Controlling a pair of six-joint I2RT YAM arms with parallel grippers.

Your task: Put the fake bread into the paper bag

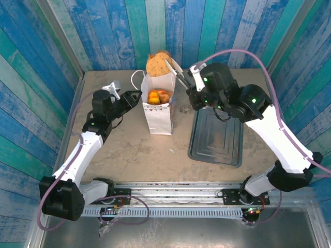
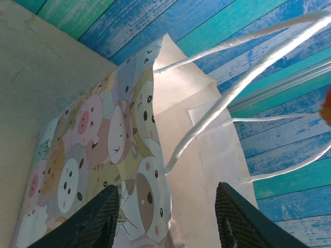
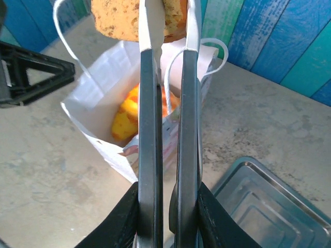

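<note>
The white paper bag [image 1: 158,111] stands open in the middle of the table, with orange and yellow fake bread [image 1: 159,96] inside it. My right gripper [image 1: 192,88] is shut on metal tongs [image 1: 181,77], which pinch a brown slice [image 1: 158,63] above the bag's far rim. In the right wrist view the tongs [image 3: 165,129] run up to the slice [image 3: 116,20] over the bag [image 3: 93,116]. My left gripper [image 1: 135,95] is at the bag's left rim. Its jaws stand apart astride the bag's upper edge [image 2: 139,155], not pressing it.
A grey metal tray [image 1: 217,135] lies right of the bag, under the right arm. The bag's white cord handles [image 2: 232,98] hang loose at the rim. Blue-green plank walls enclose the table on three sides.
</note>
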